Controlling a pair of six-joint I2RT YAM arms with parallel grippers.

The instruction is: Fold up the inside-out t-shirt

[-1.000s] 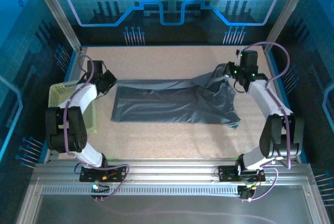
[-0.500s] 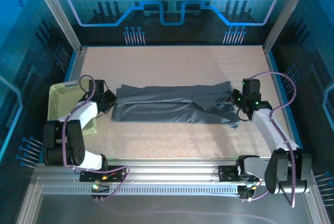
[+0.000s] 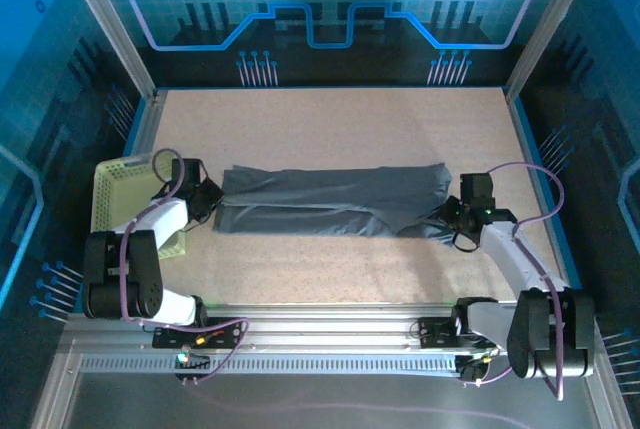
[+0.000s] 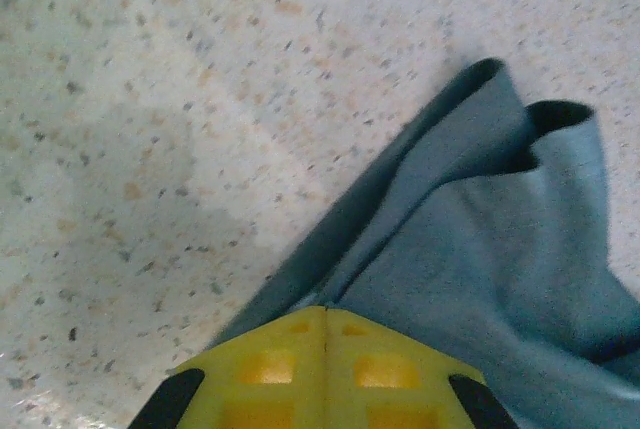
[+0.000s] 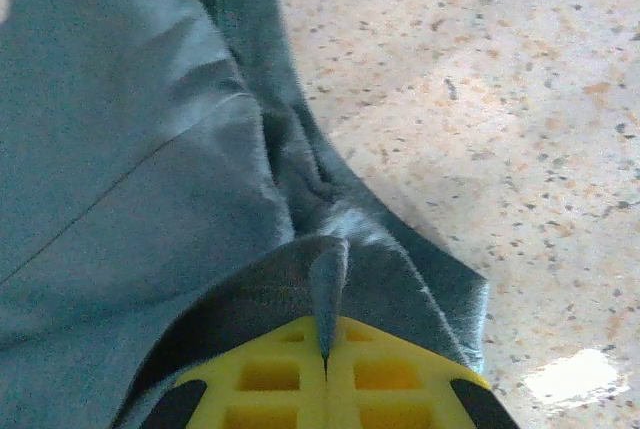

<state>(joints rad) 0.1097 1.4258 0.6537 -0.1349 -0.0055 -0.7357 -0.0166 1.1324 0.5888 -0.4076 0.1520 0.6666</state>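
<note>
Jaws on both sides are closed onto the dark grey t-shirt (image 3: pixel 330 199). My left jaws grip its left end, where cloth runs in under the yellow pads (image 4: pixel 290 374). My right jaws nip a ridge of fabric at its right end. The shirt lies as a long flat band across the speckled table (image 3: pixel 330 129), between the arms, its left end near the pale mesh basket (image 3: pixel 118 189).
</note>
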